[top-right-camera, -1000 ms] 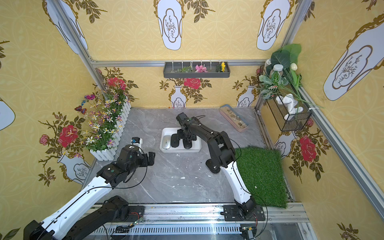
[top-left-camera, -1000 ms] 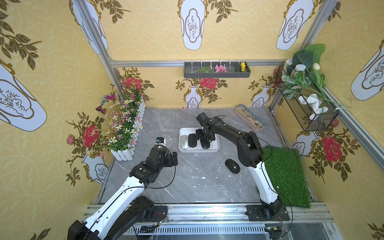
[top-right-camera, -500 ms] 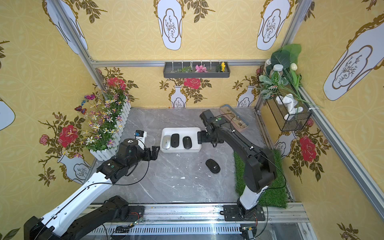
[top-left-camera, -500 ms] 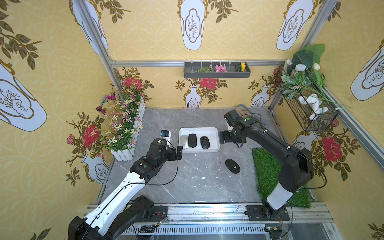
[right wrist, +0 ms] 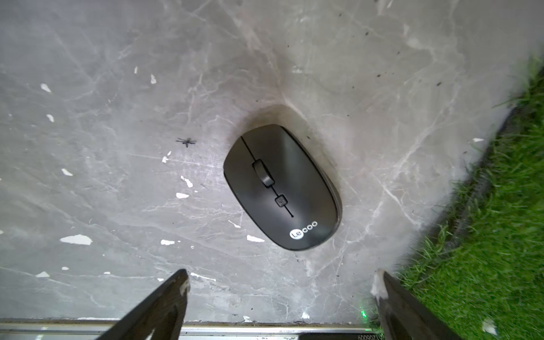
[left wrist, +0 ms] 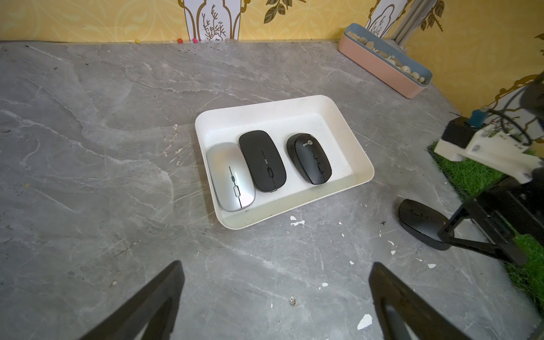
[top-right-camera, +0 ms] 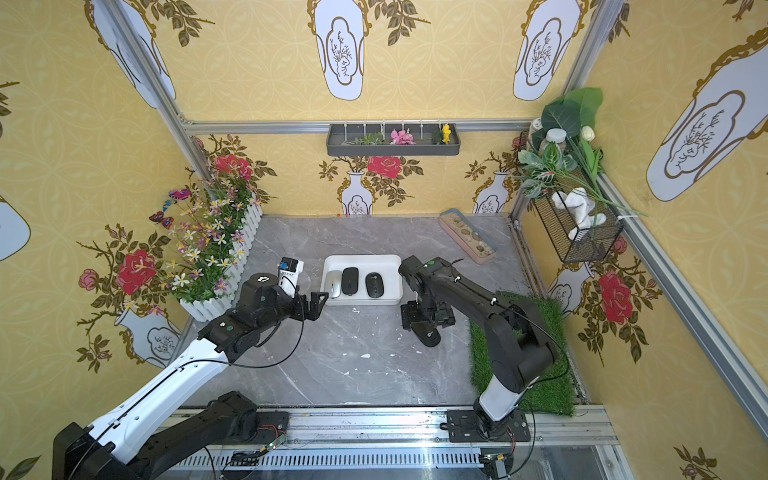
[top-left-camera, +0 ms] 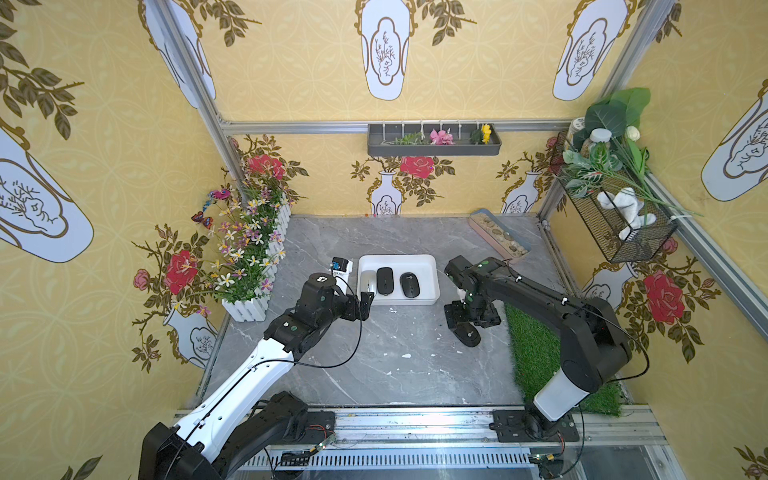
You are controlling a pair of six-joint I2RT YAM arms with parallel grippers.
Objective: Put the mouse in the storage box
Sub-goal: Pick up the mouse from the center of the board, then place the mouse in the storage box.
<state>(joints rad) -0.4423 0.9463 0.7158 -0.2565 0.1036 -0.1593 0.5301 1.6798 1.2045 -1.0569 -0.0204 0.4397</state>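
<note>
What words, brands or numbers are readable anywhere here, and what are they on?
"Lecoo": white logo on the loose black mouse.
Logo on the rounded black mouse in the storage box: only "coo" is legible.
Upside-down digits on a black label in the right wrist view: cut off, unreadable.
White mark on the left arm's joint: too small to read.

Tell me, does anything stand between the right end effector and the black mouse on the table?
Nothing visible does. In the right wrist view the black mouse lies on the grey table, with the open right end effector over it; only white flecks nearby.
</note>
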